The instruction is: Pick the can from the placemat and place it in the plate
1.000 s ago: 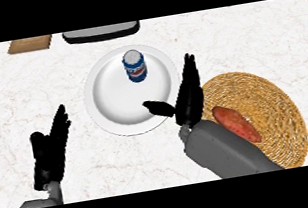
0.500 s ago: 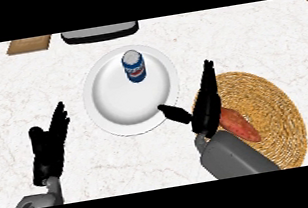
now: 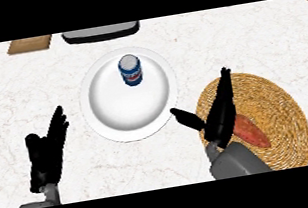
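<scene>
Counter [image 3: 281,35]: white marbled top. Plate [image 3: 125,115]: white, round, left of centre. Can [image 3: 131,70]: blue and white, upright, standing in the plate's far part, clear of both hands. Placemat [image 3: 280,101]: round, woven, straw-coloured, just to the right of the plate with a narrow strip of counter between. Red item [image 3: 252,131]: long, lying on the placemat's near part; kind cannot be told. Right hand [image 3: 217,116]: black, over the placemat's left edge; fingers straight and together, pointing away; thumb spread left toward the plate's near rim; holds nothing. Left hand [image 3: 47,153]: black, at the lower left over bare counter; resting, fingers straight and up; holds nothing. Board [image 3: 29,43]: wooden, at the far edge, left. Tray [image 3: 101,32]: dark grey, at the far edge, beyond the plate.
</scene>
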You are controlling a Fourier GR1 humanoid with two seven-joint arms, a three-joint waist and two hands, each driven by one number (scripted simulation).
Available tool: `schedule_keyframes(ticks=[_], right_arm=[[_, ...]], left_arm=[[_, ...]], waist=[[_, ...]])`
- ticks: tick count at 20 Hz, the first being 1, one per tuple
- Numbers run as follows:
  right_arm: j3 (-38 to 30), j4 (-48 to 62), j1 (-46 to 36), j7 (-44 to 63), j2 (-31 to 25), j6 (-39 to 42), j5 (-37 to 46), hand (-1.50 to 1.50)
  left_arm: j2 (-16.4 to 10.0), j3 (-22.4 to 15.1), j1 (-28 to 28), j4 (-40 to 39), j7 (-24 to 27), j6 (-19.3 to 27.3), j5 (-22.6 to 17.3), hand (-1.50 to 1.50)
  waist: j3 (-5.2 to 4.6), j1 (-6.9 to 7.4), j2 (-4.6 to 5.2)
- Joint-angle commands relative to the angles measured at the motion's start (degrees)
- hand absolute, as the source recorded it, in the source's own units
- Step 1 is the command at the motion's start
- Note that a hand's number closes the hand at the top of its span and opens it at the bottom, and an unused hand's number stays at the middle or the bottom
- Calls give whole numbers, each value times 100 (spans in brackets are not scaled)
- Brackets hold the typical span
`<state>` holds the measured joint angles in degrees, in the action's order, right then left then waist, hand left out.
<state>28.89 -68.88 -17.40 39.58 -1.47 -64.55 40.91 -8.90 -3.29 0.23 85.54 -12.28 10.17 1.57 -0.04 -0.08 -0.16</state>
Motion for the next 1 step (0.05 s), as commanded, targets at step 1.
schedule_keyframes(ticks=[1], right_arm=[[-311, -367, 253, 559, 139, 289, 821, -150]], left_arm=[[-58, 262, -374, -239, -131, -150, -78, 0]], waist=[[2, -13, 8]])
